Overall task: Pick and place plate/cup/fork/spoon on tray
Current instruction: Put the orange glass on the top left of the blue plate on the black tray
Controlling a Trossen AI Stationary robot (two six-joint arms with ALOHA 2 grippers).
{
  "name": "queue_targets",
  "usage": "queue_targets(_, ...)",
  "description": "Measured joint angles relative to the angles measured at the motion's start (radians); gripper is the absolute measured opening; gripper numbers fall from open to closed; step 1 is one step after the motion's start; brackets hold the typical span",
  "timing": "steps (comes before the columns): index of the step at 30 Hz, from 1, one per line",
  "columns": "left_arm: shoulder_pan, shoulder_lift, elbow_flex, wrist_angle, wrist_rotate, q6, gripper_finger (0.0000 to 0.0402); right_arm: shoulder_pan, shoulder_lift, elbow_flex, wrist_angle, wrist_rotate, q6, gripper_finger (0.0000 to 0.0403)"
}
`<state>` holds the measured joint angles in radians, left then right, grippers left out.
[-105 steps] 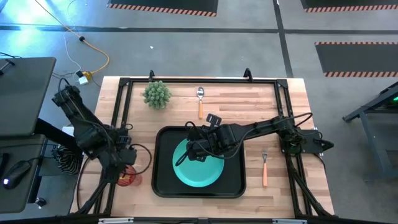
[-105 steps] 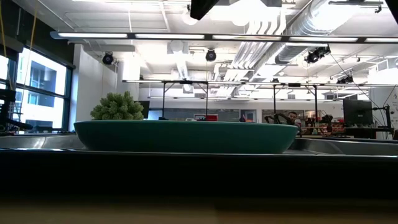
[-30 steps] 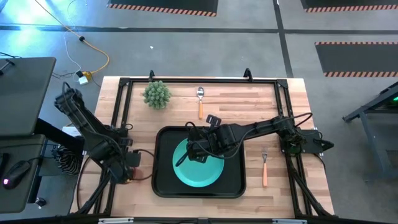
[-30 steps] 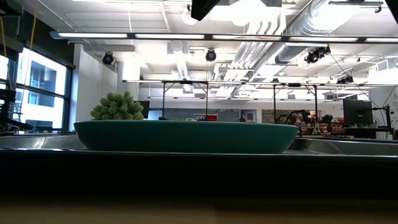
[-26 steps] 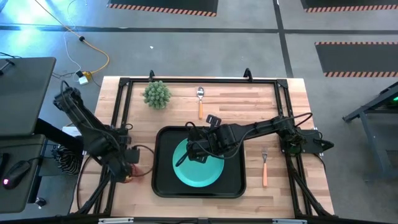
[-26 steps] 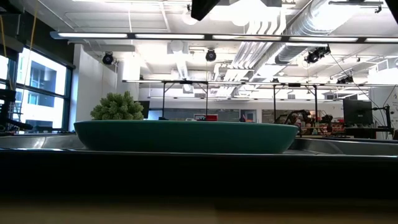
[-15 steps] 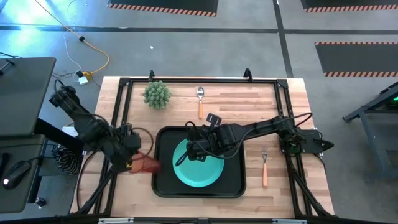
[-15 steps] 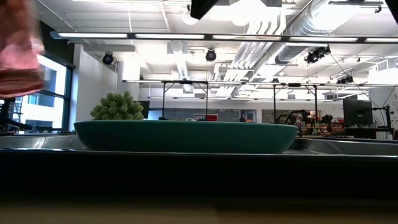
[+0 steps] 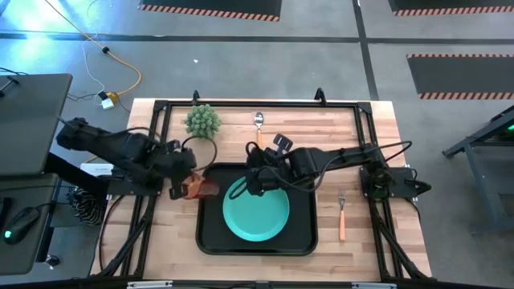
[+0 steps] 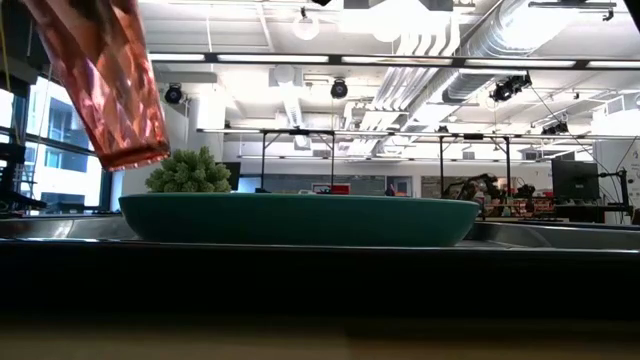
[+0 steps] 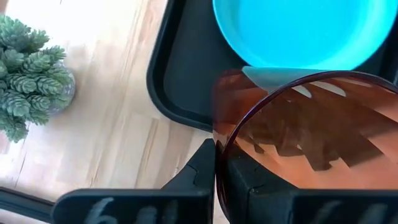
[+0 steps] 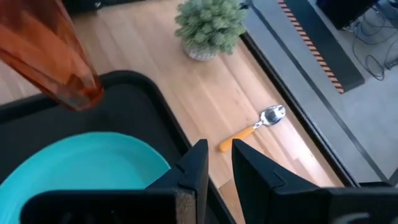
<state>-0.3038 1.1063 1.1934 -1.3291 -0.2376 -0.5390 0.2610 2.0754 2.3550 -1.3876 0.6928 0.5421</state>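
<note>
Above tray (image 9: 210, 241), left hand (image 9: 186, 186) gripping cup (image 9: 201, 189)

The plate (image 9: 255, 214) eats up about a third of the tray (image 9: 210, 241), so bare floor is wide to its left and right. The left gripper (image 9: 186, 186) with the cup (image 9: 201, 189) hangs over the tray's far-left rim, and the right gripper (image 9: 255, 178) crowds the far edge beside it. The plant (image 9: 202, 121) blocks the far-left table; the spoon (image 9: 259, 130) and fork (image 9: 341, 215) lie flat.

Faceted red-orange cup (image 10: 98, 80), teal plate (image 9: 255, 212), black tray (image 9: 210, 238)
</note>
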Motion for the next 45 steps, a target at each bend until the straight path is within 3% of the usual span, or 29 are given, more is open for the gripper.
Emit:
queue_targets(9,0.219,0.048,0.000,0.083,0.073,0.178,0.0005,-0.030,-0.019,0.000,-0.005,-0.007,0.029,0.0064)
queue_targets(16,0.326,0.129,0.000,0.098,0.148,0.285,0.0005,-0.043,-0.021,0.000,-0.011,-0.008,0.046,0.0064)
queue_targets(31,0.364,0.271,0.000,0.105,0.162,0.379,0.0005,-0.044,-0.021,0.000,-0.023,-0.009,0.083,0.0064)
queue_targets(45,0.364,0.307,0.000,0.124,0.200,0.405,0.0016,-0.044,-0.021,0.000,-0.027,-0.008,0.083,0.0064)
